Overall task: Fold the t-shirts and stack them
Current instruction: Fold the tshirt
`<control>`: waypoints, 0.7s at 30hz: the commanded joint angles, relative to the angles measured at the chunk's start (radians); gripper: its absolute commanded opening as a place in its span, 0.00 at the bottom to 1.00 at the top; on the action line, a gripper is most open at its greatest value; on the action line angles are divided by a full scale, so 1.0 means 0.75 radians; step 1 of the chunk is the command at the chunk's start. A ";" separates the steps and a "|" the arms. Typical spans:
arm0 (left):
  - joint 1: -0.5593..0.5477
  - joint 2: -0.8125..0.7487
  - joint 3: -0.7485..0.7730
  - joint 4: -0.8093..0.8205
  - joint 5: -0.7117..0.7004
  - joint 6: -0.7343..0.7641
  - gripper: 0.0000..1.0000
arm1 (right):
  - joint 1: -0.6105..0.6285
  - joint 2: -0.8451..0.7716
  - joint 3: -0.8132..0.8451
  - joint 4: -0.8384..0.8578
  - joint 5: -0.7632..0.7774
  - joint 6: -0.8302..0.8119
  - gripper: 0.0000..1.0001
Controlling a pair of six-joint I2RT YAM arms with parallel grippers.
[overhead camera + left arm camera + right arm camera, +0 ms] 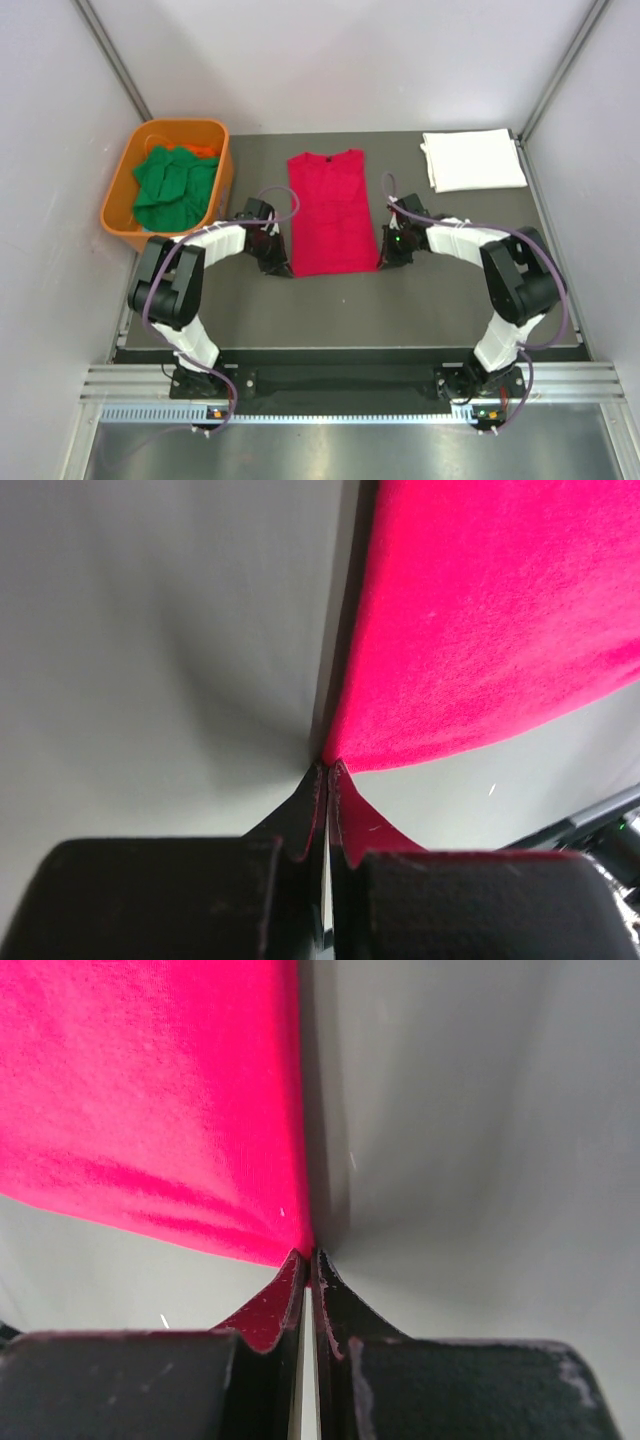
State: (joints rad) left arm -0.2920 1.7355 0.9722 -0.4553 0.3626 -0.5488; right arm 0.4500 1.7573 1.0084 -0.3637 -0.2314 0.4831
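Red shirt: lay flat at the middle of the table, collar away from the arms.
Left gripper: jaws closed, pinching the near left hem corner.
Right gripper: jaws closed, pinching the near right hem corner.
White shirt: lay folded at the far right corner.
Green shirts: lay bundled in the tub, far left.

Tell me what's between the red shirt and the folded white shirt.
Top view: only bare table between red shirt and white shirt; the right arm's purple cable loops in.
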 commanded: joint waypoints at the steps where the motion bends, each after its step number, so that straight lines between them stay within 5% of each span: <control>1: -0.016 -0.099 -0.097 -0.047 -0.015 -0.011 0.00 | 0.018 -0.071 -0.166 -0.059 0.073 -0.002 0.00; 9: -0.073 -0.177 -0.212 0.002 0.169 -0.111 0.00 | 0.044 -0.291 -0.430 0.045 -0.078 0.100 0.00; 12: -0.097 -0.268 -0.261 -0.041 0.067 -0.115 0.25 | 0.065 -0.401 -0.483 0.015 -0.041 0.159 0.06; 17: -0.134 -0.357 -0.251 -0.092 0.014 -0.103 0.46 | 0.069 -0.523 -0.520 -0.018 -0.045 0.192 0.25; 21: -0.136 -0.406 -0.284 0.012 0.112 -0.127 0.54 | 0.063 -0.555 -0.500 -0.065 -0.045 0.251 0.39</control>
State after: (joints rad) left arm -0.3916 1.4742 0.7769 -0.4957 0.4103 -0.6296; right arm 0.4889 1.3724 0.6209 -0.3737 -0.2806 0.6296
